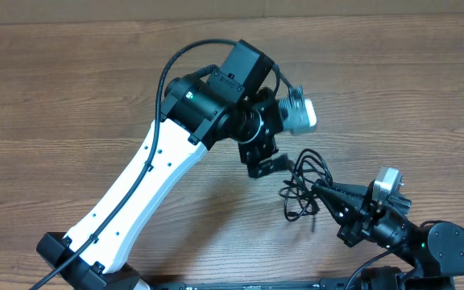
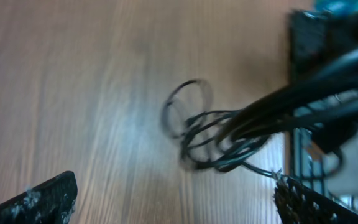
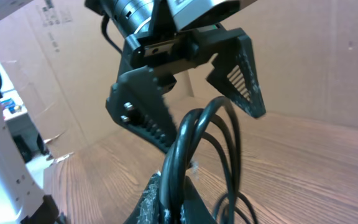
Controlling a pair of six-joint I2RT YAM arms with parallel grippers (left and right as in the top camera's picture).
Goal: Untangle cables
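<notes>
Gripping cables [image 3: 179, 149], right claw [image 1: 319, 190] clenched on tangled bunch, high over surface [image 1: 71, 97] on right side. Left claw [image 1: 266, 164] released, jaws spread wide, hovering just above same bunch, empty.

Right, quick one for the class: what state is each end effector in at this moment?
Left end effector: open, holding nothing.
Right end effector: closed on the black cables.

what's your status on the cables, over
Left gripper open, poised beside the cables. Right gripper shut on cables, one tangled bunch. Nothing else in the way.
</notes>
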